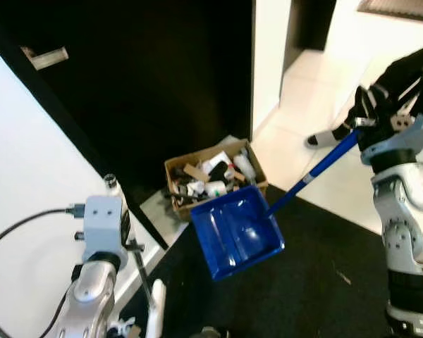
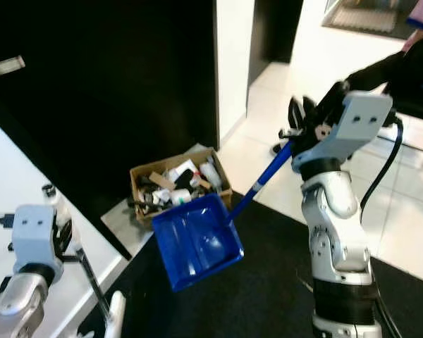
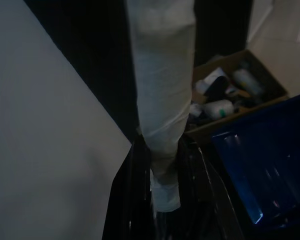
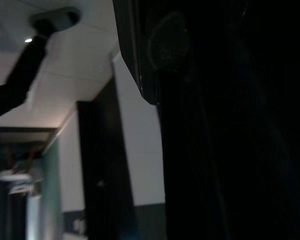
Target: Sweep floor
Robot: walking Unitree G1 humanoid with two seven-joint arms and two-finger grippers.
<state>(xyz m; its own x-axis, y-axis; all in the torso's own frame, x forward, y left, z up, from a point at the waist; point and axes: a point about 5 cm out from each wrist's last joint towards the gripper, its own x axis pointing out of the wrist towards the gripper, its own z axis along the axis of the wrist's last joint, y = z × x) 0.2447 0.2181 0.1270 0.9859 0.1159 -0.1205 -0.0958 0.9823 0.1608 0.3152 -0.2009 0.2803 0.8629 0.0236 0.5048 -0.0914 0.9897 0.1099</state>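
left gripper (image 3: 162, 165) clamps white handle (image 3: 162, 90) | blue dustpan (image 1: 236, 232) beside rubbish box (image 1: 215, 176)

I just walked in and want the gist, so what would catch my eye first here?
First, the bright blue dustpan, held tilted in the air by its long handle in the right gripper, beside a cardboard box crammed with bottles and scraps against the dark wall. On the left, the left gripper has its jaws shut on a white-wrapped handle.

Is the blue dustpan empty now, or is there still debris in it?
Looks empty: the dustpan, held tilted by the right gripper beside the cardboard box of trash, shows bare glossy blue plastic inside.
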